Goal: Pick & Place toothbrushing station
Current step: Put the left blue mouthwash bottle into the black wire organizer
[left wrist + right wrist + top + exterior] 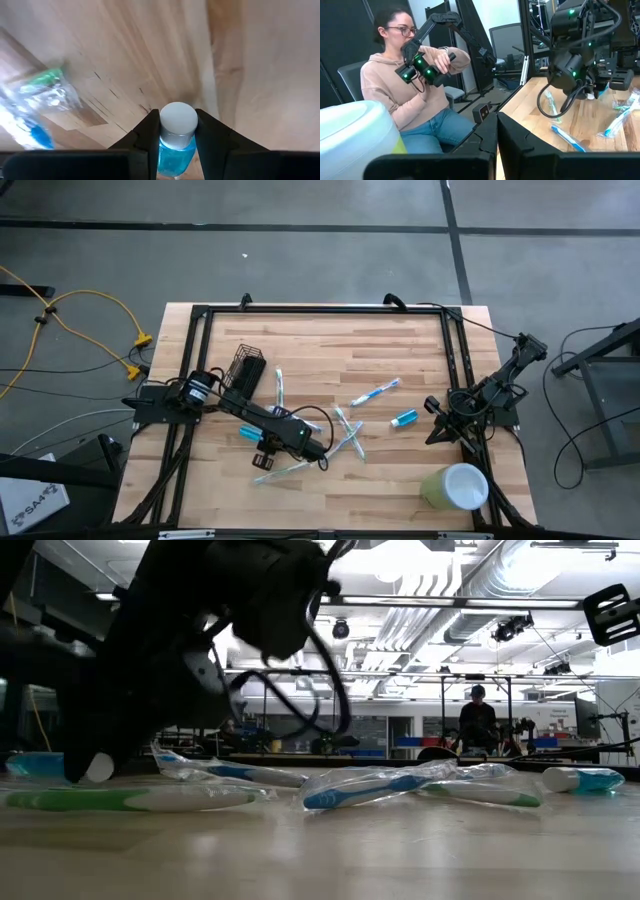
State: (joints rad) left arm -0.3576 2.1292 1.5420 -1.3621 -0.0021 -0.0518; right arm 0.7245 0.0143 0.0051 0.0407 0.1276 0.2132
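**Left gripper closed on small blue bottle; mesh holder lies well behind it**

Table (400, 350): butcher-block top inside a black frame. A person sits beyond the table edge in the right wrist view, clear of the work.

Left arm: reaches across the left half of the table to its centre. The left gripper (178, 142) is low over the wood, its two fingers pressed against either side of a small bottle of blue liquid with a white cap (177, 131). The jaws are gripping the bottle by the cap.

Right arm: parked at the right edge, right gripper (437, 420) closed on nothing.

Pale green cup (452, 486): stands at the near right corner, not part of the task.

Toothbrushing station (247, 370): the black wire-mesh holder sits behind the left arm, near the back left of the table. Whether it is upright or on its side I cannot tell.

Wrapped toothbrushes (375, 393): several scattered around the centre, some just beside the gripper; a second blue tube (404, 418) lies toward the right arm.

Risks, in my judgement:
- The hold is high and narrow; the smooth bottle could pivot or slip out on lifting.
- A swing toward the holder passes the arm's own cable and nearby brushes; a snag would drag them.
- If the holder is lying over, the bottle may roll out on release.
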